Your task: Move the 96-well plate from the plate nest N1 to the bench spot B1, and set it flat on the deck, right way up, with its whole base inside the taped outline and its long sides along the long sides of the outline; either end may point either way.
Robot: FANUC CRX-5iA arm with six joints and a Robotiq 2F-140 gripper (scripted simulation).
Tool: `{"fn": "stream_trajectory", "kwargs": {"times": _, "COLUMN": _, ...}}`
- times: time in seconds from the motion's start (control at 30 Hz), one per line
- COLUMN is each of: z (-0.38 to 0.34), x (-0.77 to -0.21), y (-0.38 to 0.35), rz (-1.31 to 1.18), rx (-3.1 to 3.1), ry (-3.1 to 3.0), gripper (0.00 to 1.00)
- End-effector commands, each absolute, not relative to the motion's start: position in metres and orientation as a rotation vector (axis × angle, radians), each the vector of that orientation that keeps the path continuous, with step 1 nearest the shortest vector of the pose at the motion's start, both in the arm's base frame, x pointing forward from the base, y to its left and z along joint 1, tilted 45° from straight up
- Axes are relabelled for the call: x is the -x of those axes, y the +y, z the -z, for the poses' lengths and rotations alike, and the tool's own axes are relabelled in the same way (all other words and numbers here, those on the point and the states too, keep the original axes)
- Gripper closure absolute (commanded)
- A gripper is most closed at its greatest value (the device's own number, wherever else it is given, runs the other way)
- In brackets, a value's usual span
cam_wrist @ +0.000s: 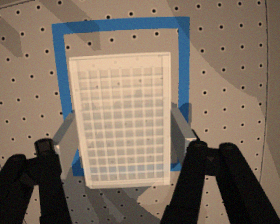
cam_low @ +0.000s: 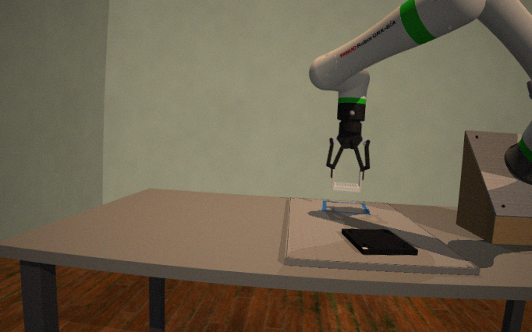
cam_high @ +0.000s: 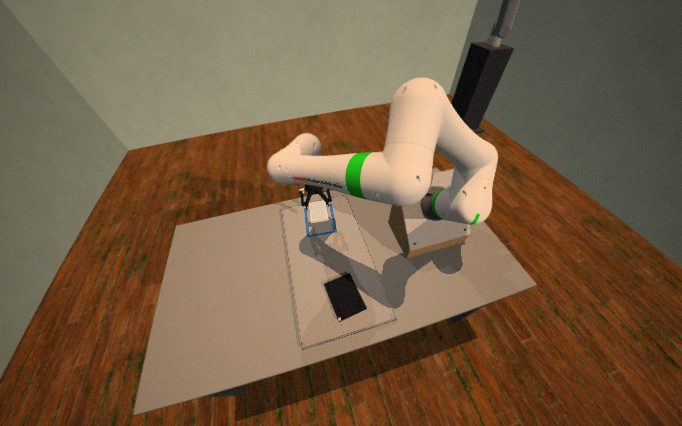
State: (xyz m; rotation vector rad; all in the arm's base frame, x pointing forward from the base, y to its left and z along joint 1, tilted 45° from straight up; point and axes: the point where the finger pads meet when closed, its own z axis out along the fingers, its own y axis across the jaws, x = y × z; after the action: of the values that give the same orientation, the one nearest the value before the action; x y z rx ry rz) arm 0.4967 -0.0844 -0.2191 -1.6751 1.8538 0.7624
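Observation:
My gripper is shut on the white 96-well plate across its long sides and holds it level in the air, wells up. The plate hangs above the blue taped outline B1 on the perforated deck. In the wrist view the plate covers most of the outline, its long sides run along the outline's long sides, and blue tape shows at the far end and along both sides. In the top view the plate sits over the outline. The black plate nest N1 lies empty nearer the front of the deck.
The perforated deck plate lies on the grey table. The arm's wedge-shaped wooden base stands at the right. A dark pillar stands on the floor behind the table.

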Motion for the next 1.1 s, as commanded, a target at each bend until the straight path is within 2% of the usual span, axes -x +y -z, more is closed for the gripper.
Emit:
{"fn": "stream_trajectory", "kwargs": {"times": 0.0, "z": 0.221, "x": -0.497, "y": -0.082, "rz": -0.762, "rx": 1.675, "ry": 1.854, "gripper": 1.0}}
{"fn": "stream_trajectory", "kwargs": {"times": 1.07, "z": 0.254, "x": -0.497, "y": -0.049, "rz": -0.762, "rx": 1.675, "ry": 1.854, "gripper": 1.0}}
